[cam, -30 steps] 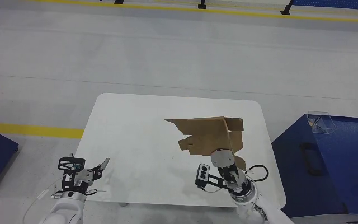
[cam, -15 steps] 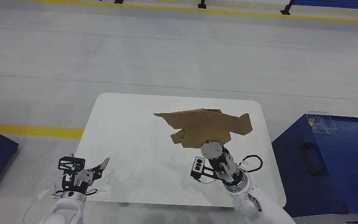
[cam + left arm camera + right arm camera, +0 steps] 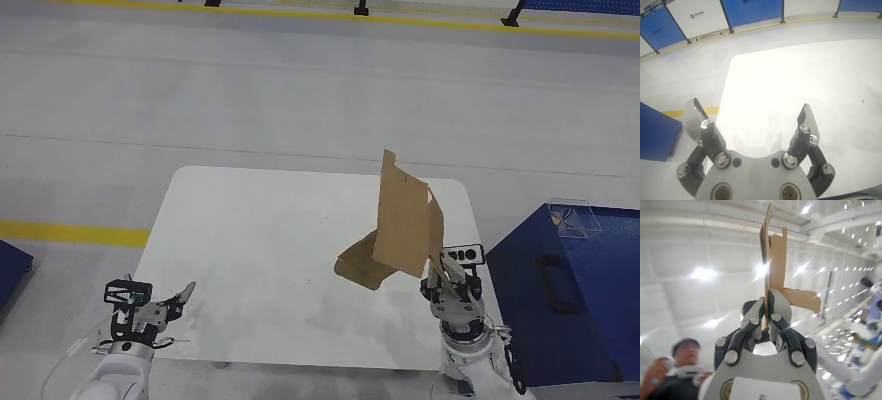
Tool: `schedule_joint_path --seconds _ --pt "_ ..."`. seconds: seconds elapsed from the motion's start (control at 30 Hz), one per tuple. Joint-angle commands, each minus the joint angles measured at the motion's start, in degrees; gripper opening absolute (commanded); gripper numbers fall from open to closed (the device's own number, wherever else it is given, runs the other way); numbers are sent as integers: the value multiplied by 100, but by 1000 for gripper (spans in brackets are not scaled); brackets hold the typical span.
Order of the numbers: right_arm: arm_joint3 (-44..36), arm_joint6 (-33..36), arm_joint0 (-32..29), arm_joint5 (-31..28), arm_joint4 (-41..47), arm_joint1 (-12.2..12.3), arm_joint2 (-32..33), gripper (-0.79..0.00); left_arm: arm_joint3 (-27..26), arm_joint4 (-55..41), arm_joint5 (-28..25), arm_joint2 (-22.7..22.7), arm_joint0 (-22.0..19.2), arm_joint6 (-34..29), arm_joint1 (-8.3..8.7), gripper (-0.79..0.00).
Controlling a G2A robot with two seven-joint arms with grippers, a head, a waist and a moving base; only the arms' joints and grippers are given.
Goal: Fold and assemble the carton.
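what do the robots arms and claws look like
The left arm and right arm have white shells. The left claw and right claw match: two curved silvery fingers with black ribbed pads, black link bars joined by round silver pins, on a pale grey plate. A small black box sits on each wrist.

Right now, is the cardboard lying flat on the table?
No, the right claw is clamped on one edge of the cardboard and holds it upright over the table.

Factory-style hall: yellow floor lines point(image 3: 70, 235), blue partition panels point(image 3: 753, 9), ceiling lights point(image 3: 703, 273).
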Motion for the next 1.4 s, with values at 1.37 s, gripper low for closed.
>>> schedule_joint_path --seconds 1.37 --pt "2373 4 955 -787 -3272 -402 -1311 -785 -106 -9373 127 -98 -1699 -6996 45 0"
